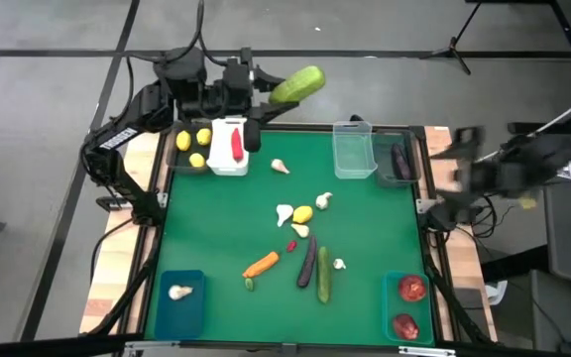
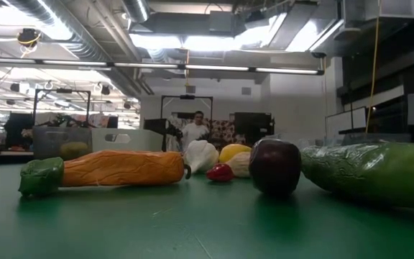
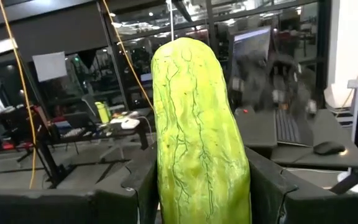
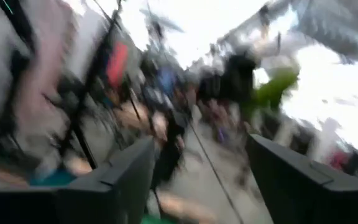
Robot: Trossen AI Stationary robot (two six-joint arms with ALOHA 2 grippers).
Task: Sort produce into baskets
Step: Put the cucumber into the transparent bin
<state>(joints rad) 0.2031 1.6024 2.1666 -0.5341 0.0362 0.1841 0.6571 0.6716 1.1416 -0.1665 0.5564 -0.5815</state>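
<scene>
Cucumber (image 1: 298, 84) clamped in left gripper (image 1: 266, 87) beyond mat's far edge (image 1: 295, 130)

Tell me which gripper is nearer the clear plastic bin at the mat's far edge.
Right. The left gripper, shut on a green cucumber, is beyond the mat's far edge, just left of the clear plastic bin; the right gripper is off the mat's right side, nearer the bin.

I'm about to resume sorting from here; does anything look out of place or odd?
Yes. The left gripper holds a light green cucumber beyond the mat's far edge, over the floor rather than any basket. The right gripper is off the mat's right side. The clear basket looks empty.
</scene>
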